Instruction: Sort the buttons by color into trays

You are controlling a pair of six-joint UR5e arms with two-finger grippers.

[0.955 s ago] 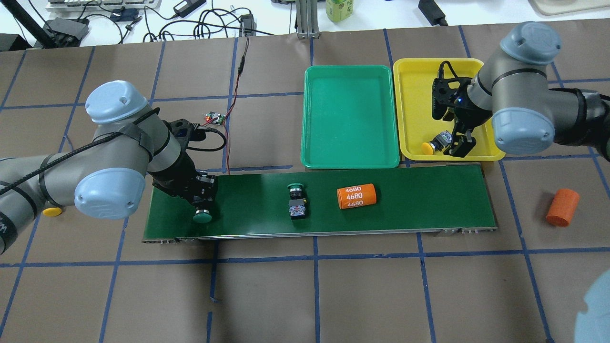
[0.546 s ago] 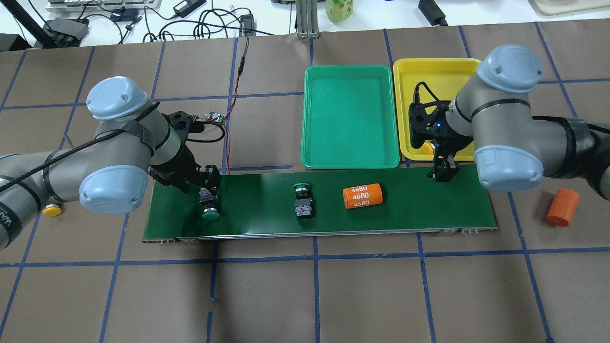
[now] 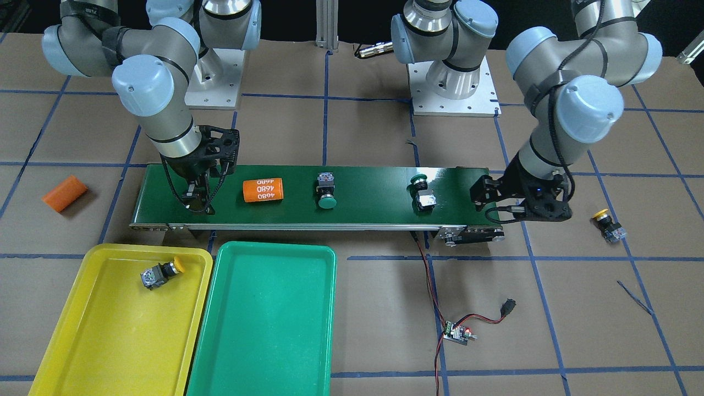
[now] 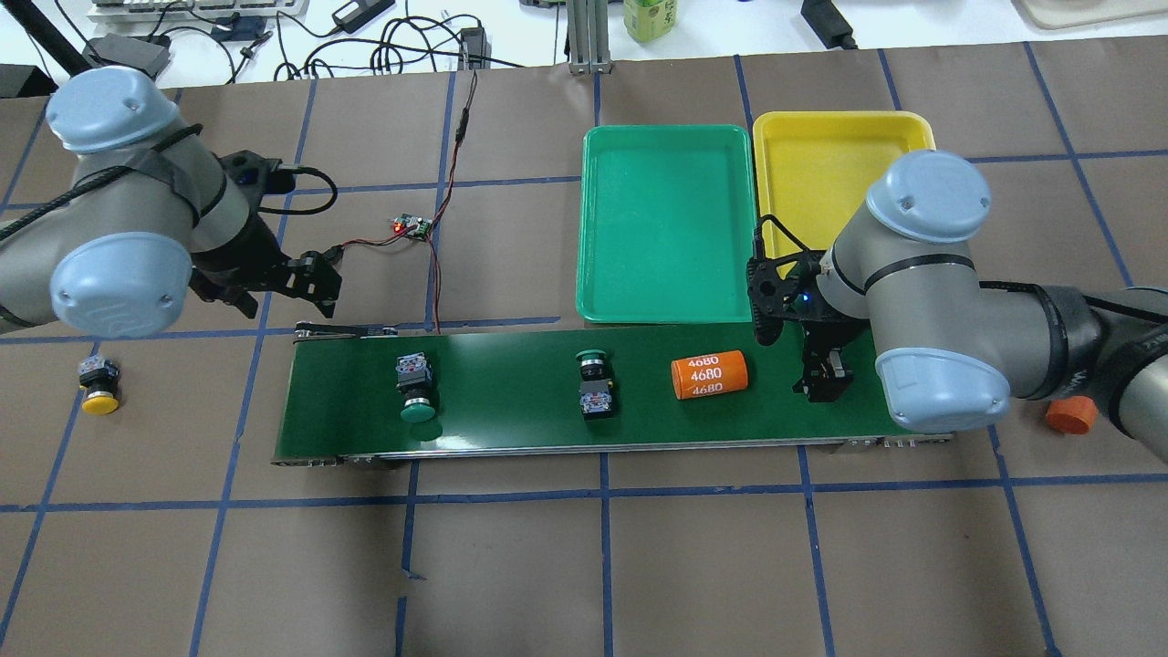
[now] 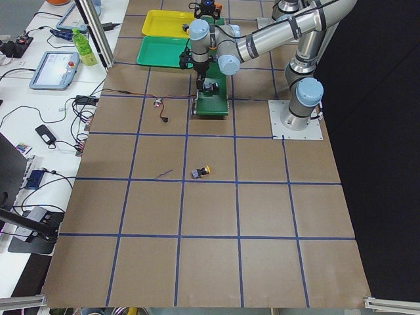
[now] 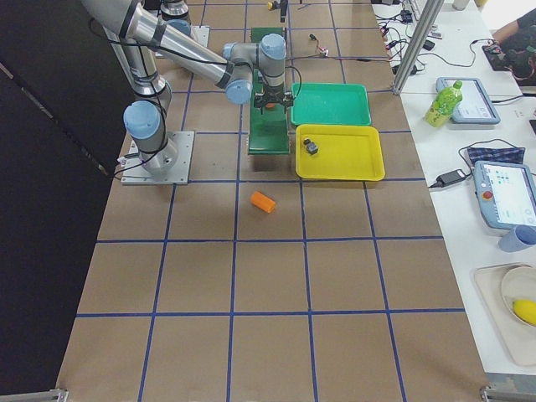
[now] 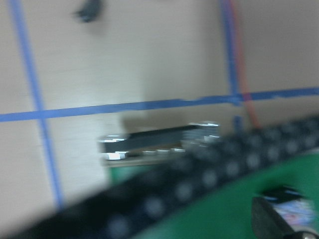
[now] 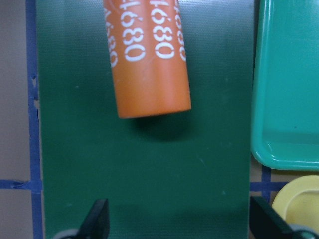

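Observation:
One green button (image 4: 417,391) lies at the left end of the dark-green belt; it also shows in the front view (image 3: 422,193). A second green button (image 4: 595,383) lies mid-belt. One yellow button (image 3: 160,273) lies in the yellow tray (image 4: 826,151), hidden by my right arm in the overhead view. The other yellow button (image 4: 99,387) lies on the table at the far left. The green tray (image 4: 671,224) holds nothing. My left gripper (image 4: 315,278) is open and empty, off the belt's far-left corner. My right gripper (image 4: 826,381) is open and empty over the belt, right of an orange cylinder (image 4: 709,375). Its fingertips (image 8: 98,219) stand wide apart.
The conveyor belt (image 4: 511,424) runs across the middle, in front of both trays. A second orange cylinder (image 3: 65,192) lies on the table off the belt's right end. A small circuit board (image 4: 412,225) with red wires lies behind the belt's left end.
My left gripper let go of the green button on the belt and drew back off the belt. My right arm left the yellow button in the yellow tray and swung over the belt.

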